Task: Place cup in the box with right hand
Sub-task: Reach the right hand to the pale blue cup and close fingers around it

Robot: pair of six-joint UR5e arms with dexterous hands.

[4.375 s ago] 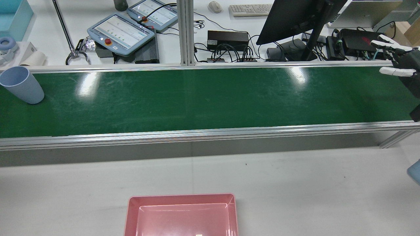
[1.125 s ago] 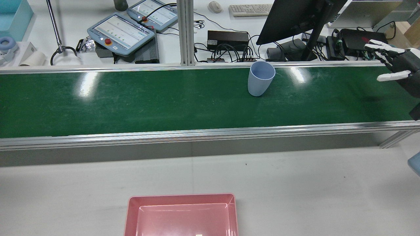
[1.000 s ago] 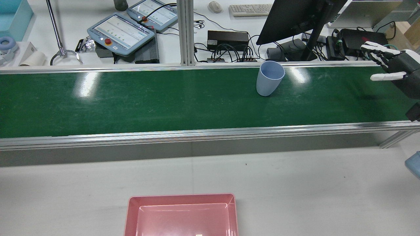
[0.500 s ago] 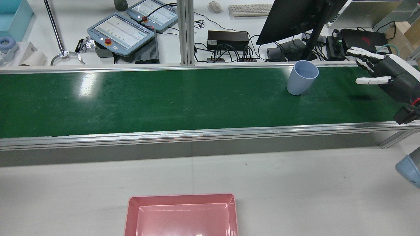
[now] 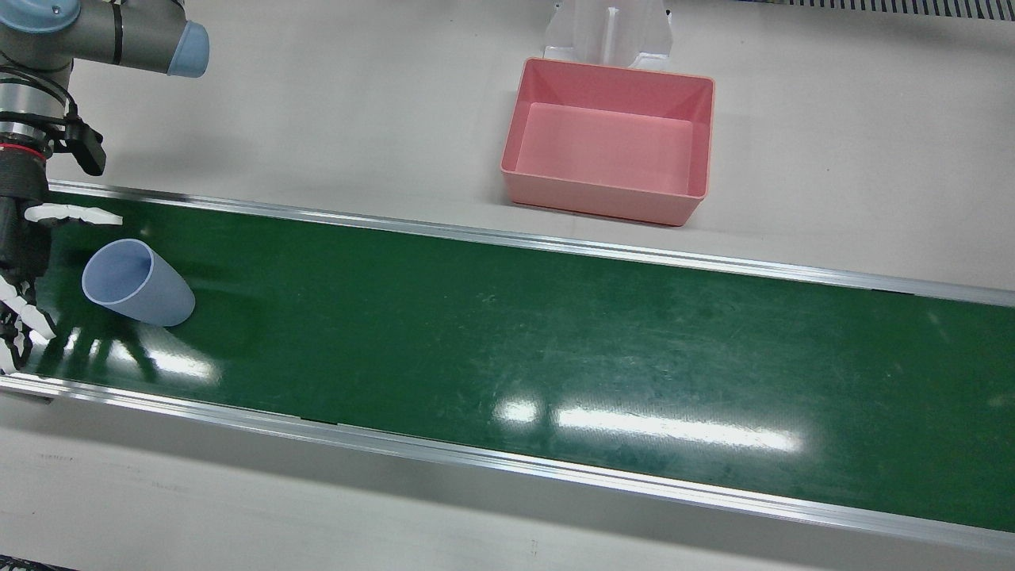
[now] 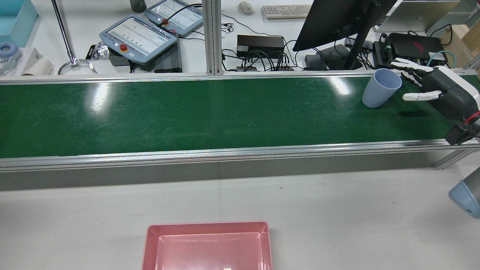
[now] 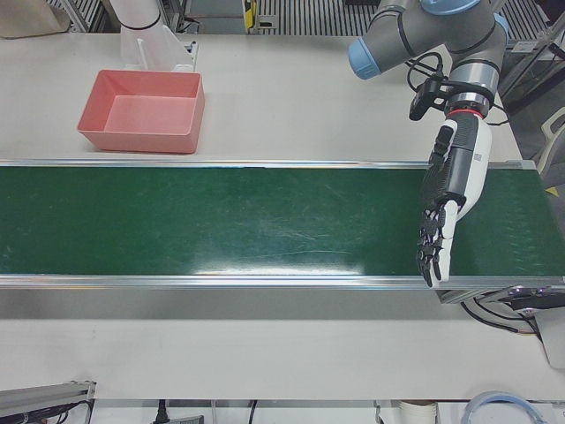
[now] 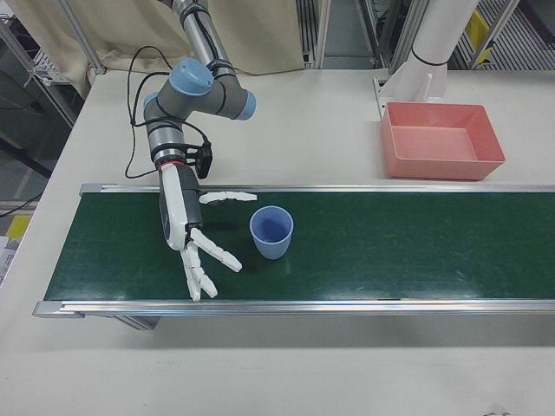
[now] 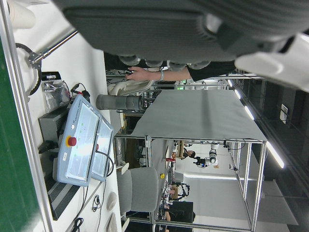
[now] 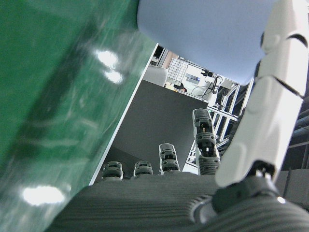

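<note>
A pale blue cup (image 6: 380,89) stands upright on the green conveyor belt (image 6: 187,112), near its right end in the rear view. My right hand (image 6: 431,86) is open just right of it, thumb and fingers spread toward the cup, not closed on it. The cup (image 8: 272,232) and the right hand (image 8: 195,234) show the other way round in the right-front view. In the right hand view the cup (image 10: 207,34) fills the top. The pink box (image 6: 208,228) sits empty on the white table. My left hand (image 7: 450,203) is open, hanging over the belt's other end.
Aluminium rails (image 6: 225,153) edge the belt on both sides. Behind the belt are teach pendants (image 6: 138,35), a monitor (image 6: 337,18) and cables. The pink box (image 5: 603,198) lies across the rail from the belt, far from the cup (image 5: 139,284).
The cup has ridden the belt from the far left to the right end in the rear view. My right hand has moved left and down to meet it, still open.
</note>
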